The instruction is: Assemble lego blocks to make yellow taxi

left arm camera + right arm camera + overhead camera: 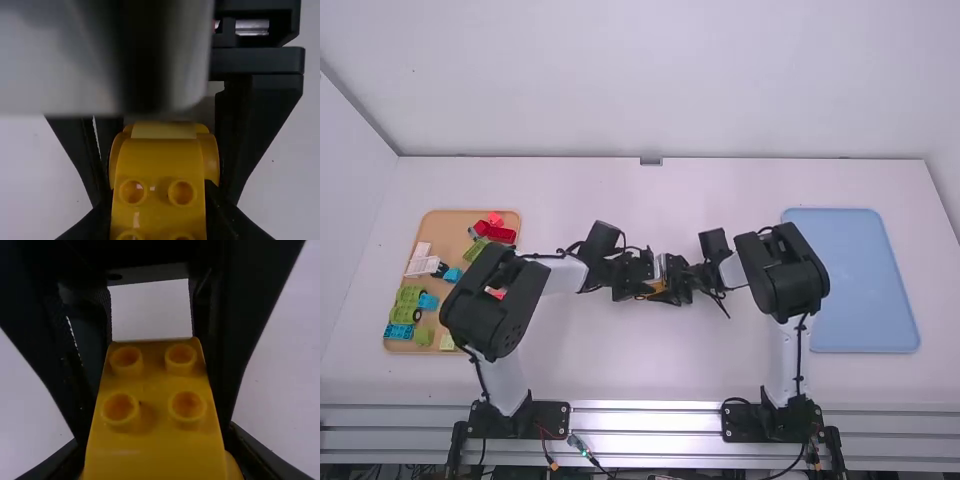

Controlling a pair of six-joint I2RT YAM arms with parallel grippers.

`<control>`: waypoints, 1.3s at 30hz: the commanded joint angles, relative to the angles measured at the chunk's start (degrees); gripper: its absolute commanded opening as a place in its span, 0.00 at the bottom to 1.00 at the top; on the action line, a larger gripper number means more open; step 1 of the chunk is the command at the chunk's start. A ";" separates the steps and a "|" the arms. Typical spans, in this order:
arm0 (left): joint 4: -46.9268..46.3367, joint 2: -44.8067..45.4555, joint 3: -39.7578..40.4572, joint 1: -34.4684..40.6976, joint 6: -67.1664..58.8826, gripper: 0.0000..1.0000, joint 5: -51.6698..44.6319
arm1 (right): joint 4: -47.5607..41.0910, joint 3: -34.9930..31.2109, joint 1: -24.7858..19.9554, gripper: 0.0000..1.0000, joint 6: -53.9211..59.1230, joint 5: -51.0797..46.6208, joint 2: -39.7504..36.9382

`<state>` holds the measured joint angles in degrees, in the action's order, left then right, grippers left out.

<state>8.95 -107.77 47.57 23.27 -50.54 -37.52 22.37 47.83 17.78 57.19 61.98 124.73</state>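
- Pulling unevenly with my white-and-black left arm (505, 378) and right arm (786, 355) looks the biggest risk: they meet almost tip to tip, and a small misalignment could twist the work.
- My left black two-finger gripper (159, 215) and right black two-finger gripper (156, 455) are both closed to the width of the work, pads against its sides. With fingers crowded together, one set could knock the other during a release.
- Between them, off in mid-table, is the yellow studded plastic block (157, 412); one piece or several joined, I cannot tell. Smooth, curved sides could let it slip or roll if I squeeze off-centre.
- The smooth white table (620, 368) gives me room on the near side and toward its far edge.
- My right elbow is beside the flat blue tray (860, 285); swinging outward could catch its rim.
- My left forearm overlaps the orange-brown tray (440, 228), where assorted coloured blocks (499, 234) could be bumped.
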 commanded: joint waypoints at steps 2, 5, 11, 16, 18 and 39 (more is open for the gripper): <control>-1.16 -0.63 -1.46 1.81 -0.22 0.38 0.94 | -0.35 0.96 0.52 0.53 -1.90 -2.01 1.62; -1.11 -0.42 -1.46 1.81 -0.22 0.39 0.96 | -0.37 0.96 0.52 0.53 -1.88 -2.01 1.62; -1.16 1.03 -1.46 1.05 -0.22 0.39 0.96 | -0.57 0.96 0.52 0.53 -1.88 -2.03 1.62; -2.05 2.43 -1.51 -1.05 -0.46 0.40 -2.64 | -0.57 0.96 0.52 0.53 -1.86 -2.03 1.62; -2.01 2.45 -1.51 -1.77 -0.46 0.40 -4.15 | -0.57 0.96 0.55 0.53 -1.70 -2.03 1.62; -2.29 3.50 -1.51 -2.71 -1.53 0.39 -7.04 | -0.57 0.96 0.96 0.53 -2.12 -3.39 1.62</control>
<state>7.11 -106.72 46.85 20.78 -51.00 -41.52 22.17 48.01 18.81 56.31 61.41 124.75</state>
